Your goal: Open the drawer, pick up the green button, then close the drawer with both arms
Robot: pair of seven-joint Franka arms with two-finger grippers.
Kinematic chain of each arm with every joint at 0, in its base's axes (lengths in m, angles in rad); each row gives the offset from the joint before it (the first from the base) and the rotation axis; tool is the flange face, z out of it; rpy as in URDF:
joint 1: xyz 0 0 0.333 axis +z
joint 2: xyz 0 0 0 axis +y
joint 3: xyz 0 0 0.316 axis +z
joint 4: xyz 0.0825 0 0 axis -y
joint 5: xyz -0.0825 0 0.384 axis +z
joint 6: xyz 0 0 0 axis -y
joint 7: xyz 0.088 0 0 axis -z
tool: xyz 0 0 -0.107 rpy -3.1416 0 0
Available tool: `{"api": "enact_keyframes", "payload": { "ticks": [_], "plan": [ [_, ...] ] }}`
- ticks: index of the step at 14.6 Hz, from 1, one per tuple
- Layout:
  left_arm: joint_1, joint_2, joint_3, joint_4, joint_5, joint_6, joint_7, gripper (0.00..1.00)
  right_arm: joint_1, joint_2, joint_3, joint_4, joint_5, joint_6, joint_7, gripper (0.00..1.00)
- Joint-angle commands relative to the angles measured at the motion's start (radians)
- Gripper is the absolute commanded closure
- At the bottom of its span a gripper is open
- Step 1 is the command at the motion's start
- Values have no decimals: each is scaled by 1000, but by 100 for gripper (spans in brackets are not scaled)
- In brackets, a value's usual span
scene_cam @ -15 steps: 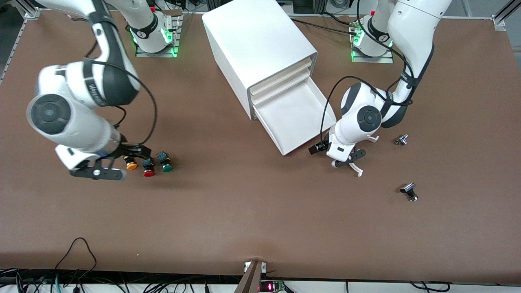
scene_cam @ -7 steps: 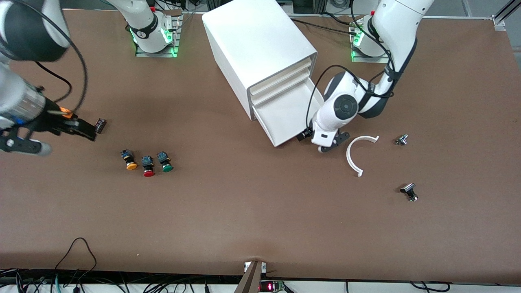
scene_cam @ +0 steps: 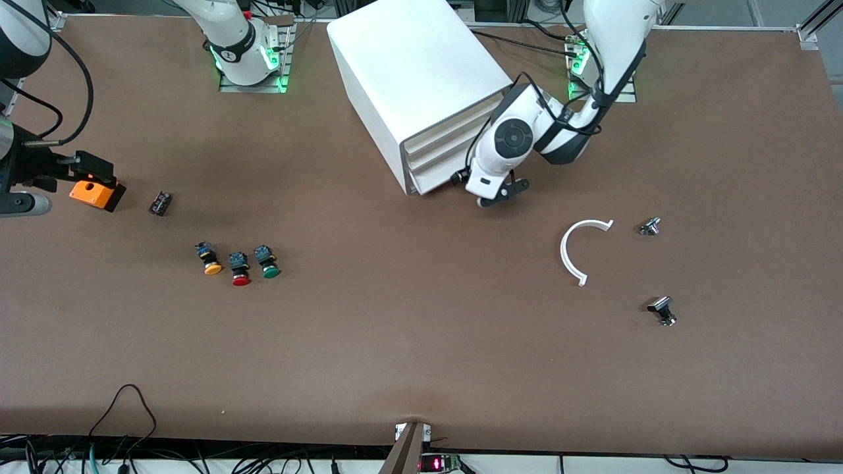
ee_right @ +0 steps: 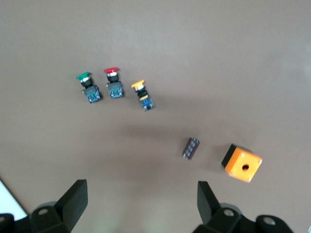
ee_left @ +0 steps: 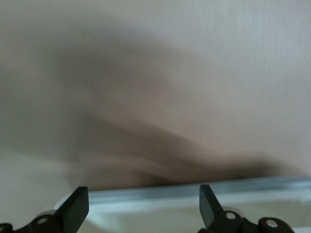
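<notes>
The small green-capped push button with a blue-black body (ee_right: 89, 87), light, rigid and best gripped across its squarish body, is seen on the brown worktop (scene_cam: 408, 329) ahead of the released, empty right end effector (ee_right: 141, 206), while the left end effector (ee_left: 141, 206), fingers spread, is pressed against the cream front of the lowest drawer (scene_cam: 438, 179), still slightly open.

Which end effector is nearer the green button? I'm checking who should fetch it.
Right. The right end effector hangs above the table near the green button; the left end effector sits at the cabinet.

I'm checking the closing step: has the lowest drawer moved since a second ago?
Yes. The drawer has slid into the cabinet; its front now sticks out just a little past the upper fronts, the left gripper against it.
</notes>
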Motion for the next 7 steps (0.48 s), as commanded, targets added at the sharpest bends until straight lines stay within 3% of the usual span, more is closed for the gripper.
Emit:
{"api": "enact_keyframes", "payload": {
  "ticks": [1, 4, 7],
  "plan": [
    [3, -40, -31, -36, -56, -7, -5, 0, 1, -107, 8, -109, 10, 28, 84, 1],
    [9, -42, -29, -36, -57, -6, 44, 0, 1, -194, 0, -224, 8, 102, 81, 1],
    [47, -92, -28, -36, -56, 5, 61, 0, 1, -208, -23, -240, 10, 105, 76, 1]
  ]
}}
